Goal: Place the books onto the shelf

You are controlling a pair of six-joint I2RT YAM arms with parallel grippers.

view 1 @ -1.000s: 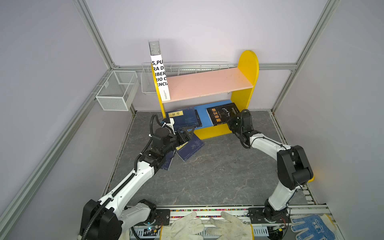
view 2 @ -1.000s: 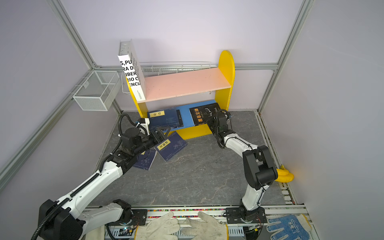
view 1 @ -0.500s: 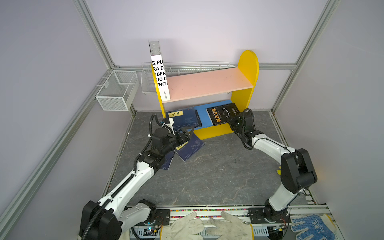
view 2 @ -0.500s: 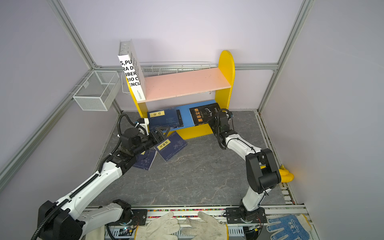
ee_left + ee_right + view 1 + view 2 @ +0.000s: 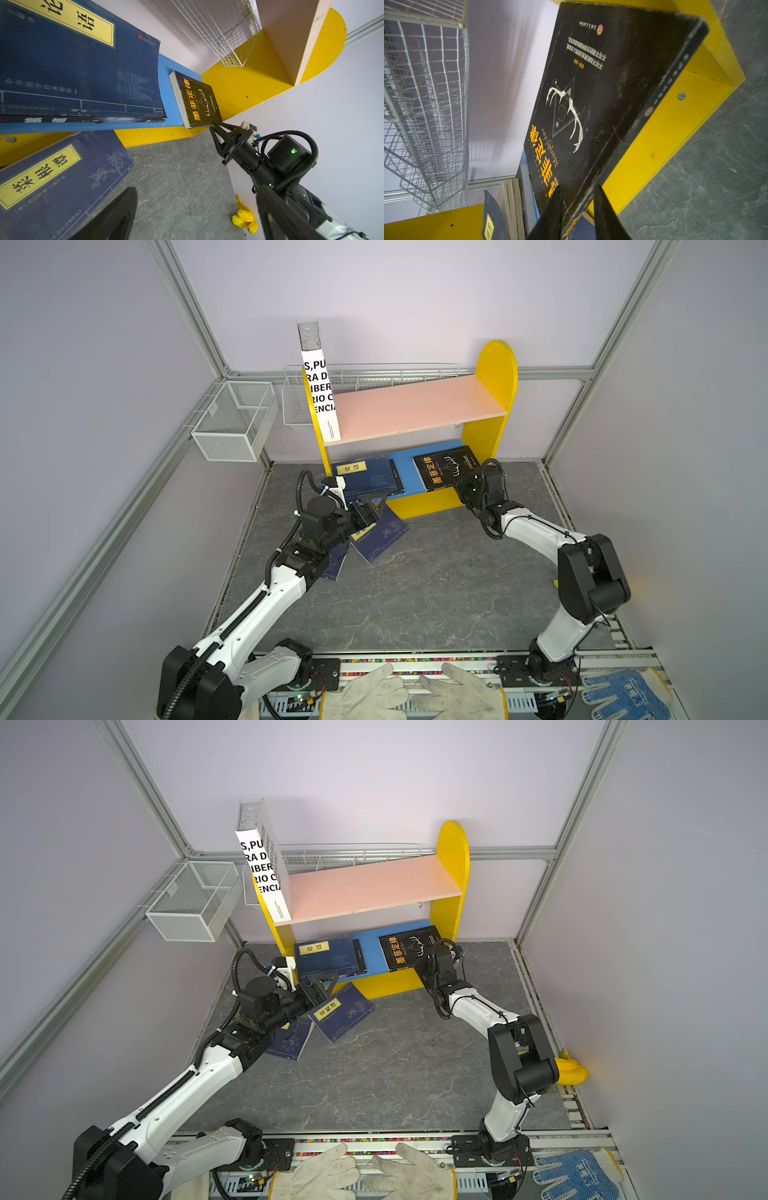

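The shelf [image 5: 419,410] has yellow sides, a pink upper board and a blue lower board [image 5: 405,472]. A black book [image 5: 444,466] [image 5: 602,93] lies on the lower board's right end, its near corner over the front edge. My right gripper [image 5: 467,486] [image 5: 578,187] is shut on that corner. Navy books [image 5: 370,477] are stacked on the lower board's left part. A white book [image 5: 320,393] stands at the upper board's left end. On the floor lie a navy book [image 5: 384,533] [image 5: 62,176] and another navy book [image 5: 336,564]. My left gripper [image 5: 372,506] [image 5: 196,189] hovers open above the first, empty.
White wire baskets [image 5: 232,423] hang on the left wall and behind the shelf. Yellow bananas [image 5: 571,1071] lie at the right wall. Work gloves [image 5: 415,693] rest on the front rail, a blue one [image 5: 623,693] at the right.
My right gripper has shifted slightly to the right with the black book's corner still in it, and its elbow moved a little. The left arm has hardly moved.
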